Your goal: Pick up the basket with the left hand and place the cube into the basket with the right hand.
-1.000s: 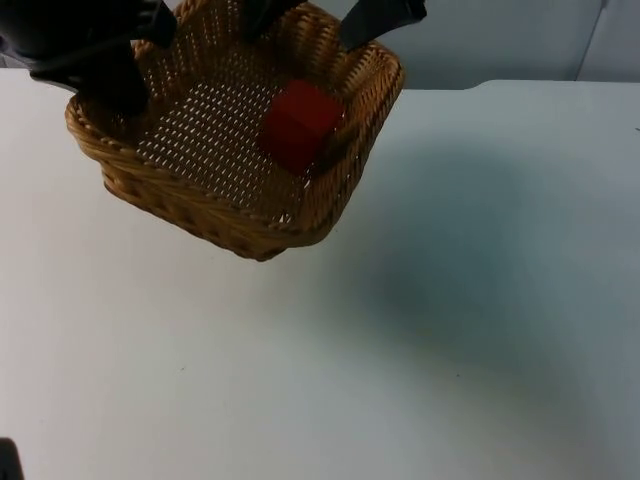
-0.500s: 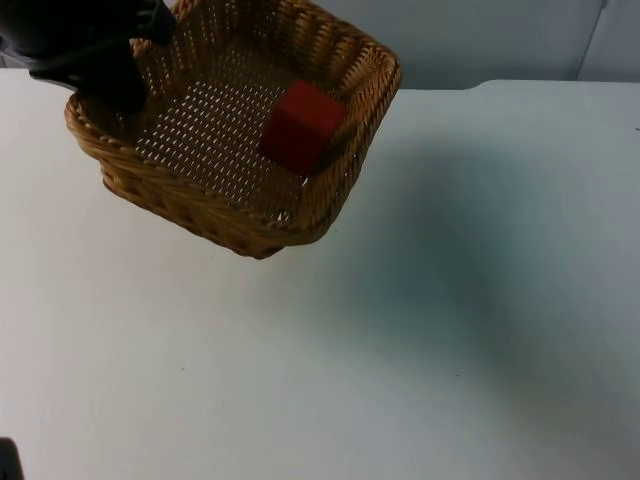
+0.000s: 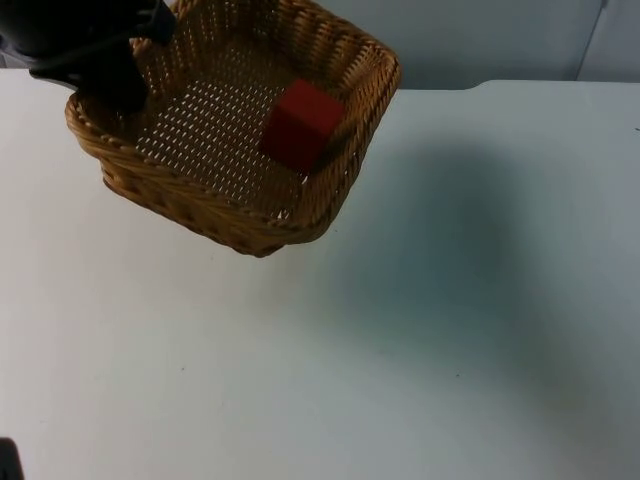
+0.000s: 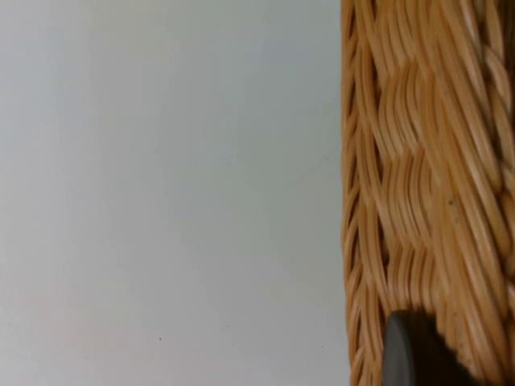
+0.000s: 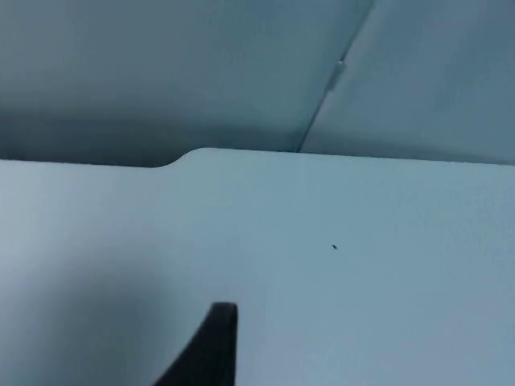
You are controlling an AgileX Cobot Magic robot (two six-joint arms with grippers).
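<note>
So the wicker basket (image 3: 215, 150) is up off the white table (image 3: 420, 340), hanging tilted at the far left end near the grey wall (image 3: 490, 40), with its shadow spread over the table beside it. The left gripper (image 3: 110, 80) has it by the rim at the basket's far left corner, fingers clamped over the woven edge. From the left wrist camera you get the basket's side wall (image 4: 426, 177) close up, with one black fingertip (image 4: 410, 354) pressed right against the weave and bare table next to it.

The red cube (image 3: 302, 125) sits inside the basket, on the mesh floor, tucked against the wall on the side away from the left gripper. It looks a bit tipped, leaning into that wall.

The right gripper is away from the basket. Its wrist camera looks across bare table (image 5: 362, 265) toward the grey wall (image 5: 161, 72), and one black fingertip (image 5: 213, 346) pokes into the shot with nothing against it. Can't tell how far open that one is.
</note>
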